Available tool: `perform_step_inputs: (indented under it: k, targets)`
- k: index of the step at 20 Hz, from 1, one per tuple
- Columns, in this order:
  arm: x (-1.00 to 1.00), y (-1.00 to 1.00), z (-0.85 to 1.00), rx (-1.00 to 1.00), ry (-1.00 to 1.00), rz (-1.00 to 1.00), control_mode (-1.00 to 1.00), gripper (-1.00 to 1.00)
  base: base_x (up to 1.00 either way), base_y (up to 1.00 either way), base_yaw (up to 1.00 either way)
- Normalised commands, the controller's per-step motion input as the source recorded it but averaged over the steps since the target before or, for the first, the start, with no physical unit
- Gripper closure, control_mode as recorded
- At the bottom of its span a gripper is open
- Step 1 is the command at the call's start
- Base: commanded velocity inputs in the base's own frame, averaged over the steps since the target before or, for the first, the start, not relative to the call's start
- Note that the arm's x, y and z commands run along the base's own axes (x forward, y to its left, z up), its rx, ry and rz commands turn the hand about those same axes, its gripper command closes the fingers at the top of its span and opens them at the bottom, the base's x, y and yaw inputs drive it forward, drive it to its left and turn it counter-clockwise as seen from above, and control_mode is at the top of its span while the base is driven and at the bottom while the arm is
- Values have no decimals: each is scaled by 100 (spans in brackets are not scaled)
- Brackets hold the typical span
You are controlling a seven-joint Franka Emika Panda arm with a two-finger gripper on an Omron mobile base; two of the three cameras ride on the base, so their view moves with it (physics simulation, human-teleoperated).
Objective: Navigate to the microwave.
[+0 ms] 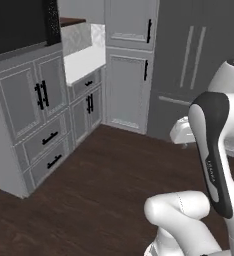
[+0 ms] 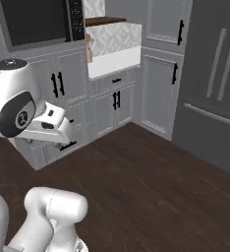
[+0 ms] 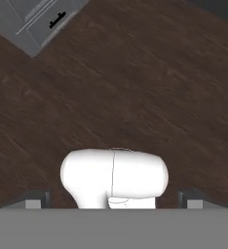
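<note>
The microwave (image 1: 19,22) is built into the grey cabinet column at the upper left, with a wide black glass front and a dark speckled strip (image 1: 51,20) on its right edge. From the other side the microwave (image 2: 36,19) sits at the top left, above my folded arm. My gripper (image 3: 113,200) points down at the dark wood floor. Its two small fingertips (image 3: 35,199) stand far apart with nothing between them, so it is open.
Grey cabinets with black handles (image 1: 39,95) stand below the microwave, and a drawer corner (image 3: 33,24) shows in the hand view. A white counter (image 1: 84,62) fills the corner. The tall grey fridge (image 2: 215,83) stands at the right. Dark floor (image 2: 151,172) stretches between them.
</note>
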Motion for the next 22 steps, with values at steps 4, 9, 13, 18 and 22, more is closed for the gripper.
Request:
perform_step_inputs:
  k: [4, 9, 13, 18, 22]
  targets:
    - [0, 0, 0, 0, 0, 0, 100, -100, 100, -3, 59]
    - [0, 0, 0, 0, 0, 0, 100, -100, 100, -28, 53]
    - [0, 0, 0, 0, 0, 0, 100, -100, 100, -27, 56]
    - [0, 0, 0, 0, 0, 0, 100, -100, 100, -31, 57]
    - [0, 0, 0, 0, 0, 0, 100, -100, 100, -40, 54]
